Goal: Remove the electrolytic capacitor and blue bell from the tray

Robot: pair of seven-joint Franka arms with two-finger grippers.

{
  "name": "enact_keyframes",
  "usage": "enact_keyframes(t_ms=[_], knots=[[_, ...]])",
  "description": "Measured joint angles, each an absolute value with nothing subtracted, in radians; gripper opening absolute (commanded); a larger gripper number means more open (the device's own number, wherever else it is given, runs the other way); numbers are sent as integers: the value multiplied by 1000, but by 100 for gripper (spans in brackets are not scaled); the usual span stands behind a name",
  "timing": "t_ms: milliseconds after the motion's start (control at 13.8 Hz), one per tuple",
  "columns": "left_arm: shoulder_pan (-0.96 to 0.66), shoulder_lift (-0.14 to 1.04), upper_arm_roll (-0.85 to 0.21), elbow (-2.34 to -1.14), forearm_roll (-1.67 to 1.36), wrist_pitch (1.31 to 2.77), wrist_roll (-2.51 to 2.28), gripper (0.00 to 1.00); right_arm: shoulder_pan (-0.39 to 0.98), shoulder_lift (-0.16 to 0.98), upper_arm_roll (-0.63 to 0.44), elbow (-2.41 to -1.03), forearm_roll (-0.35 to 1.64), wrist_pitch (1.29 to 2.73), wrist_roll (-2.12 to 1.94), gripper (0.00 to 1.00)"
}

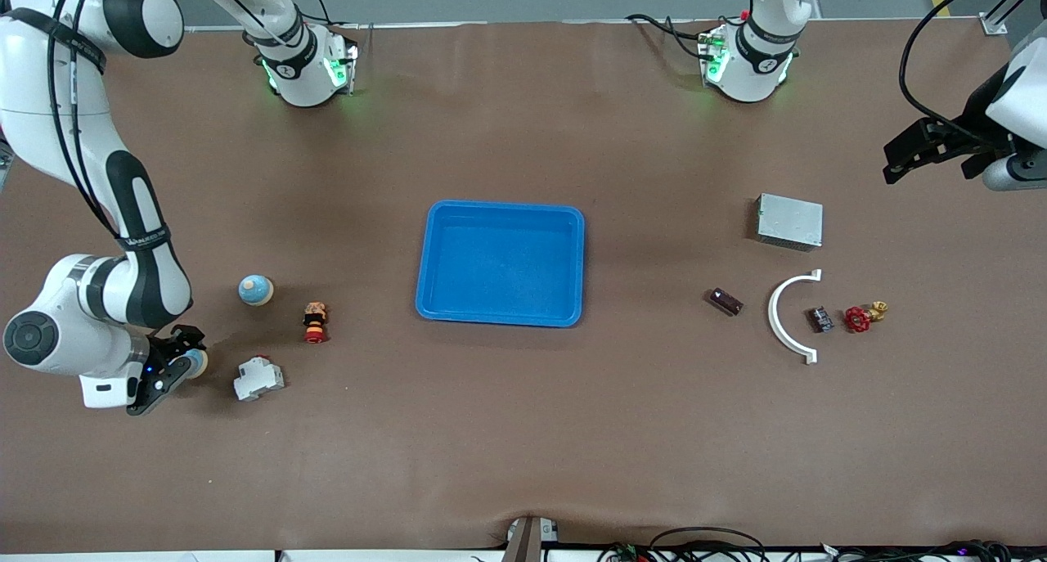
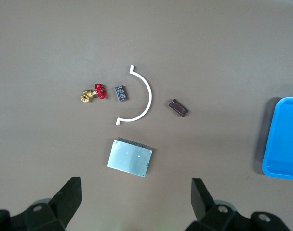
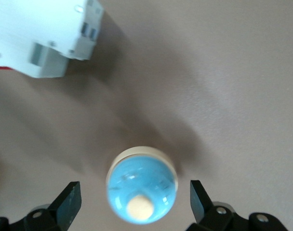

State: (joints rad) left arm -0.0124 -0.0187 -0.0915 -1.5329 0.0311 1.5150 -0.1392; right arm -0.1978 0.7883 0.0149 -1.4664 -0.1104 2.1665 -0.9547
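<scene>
Right pincer (image 3: 132,202) open around the blue bell (image 3: 142,191) on the table; left pincer (image 2: 137,202) waits open

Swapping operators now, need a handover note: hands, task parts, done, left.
Left hand: open, empty, waiting above the left arm's end of the table.
Right hand: open, low at the right arm's end, fingers either side of the blue bell without gripping it.
Blue bell: looks set down on the table, beside the white breaker.
Electrolytic capacitor: on the table toward the left arm's end.
Tray: mid-table, nothing in it.
Done: both parts are out.
Left: probably only lifting the right hand clear.
</scene>
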Motion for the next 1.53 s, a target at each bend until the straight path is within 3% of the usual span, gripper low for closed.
enact_keyframes(t_ms=[436,872,1526], knots=[[-13,-13,-96,-1534,31,1517,-139,100,-128,605,37,-1445,-93,1784,-661,100],[-12,-18,-110,-1531,31,1518,-139,100,-97,436,36,-1462,7,1517,-401,100],[-11,-26,-110,-1529,31,1508,-139,100,-66,40,26,-1737,6,1494,-123,100]])
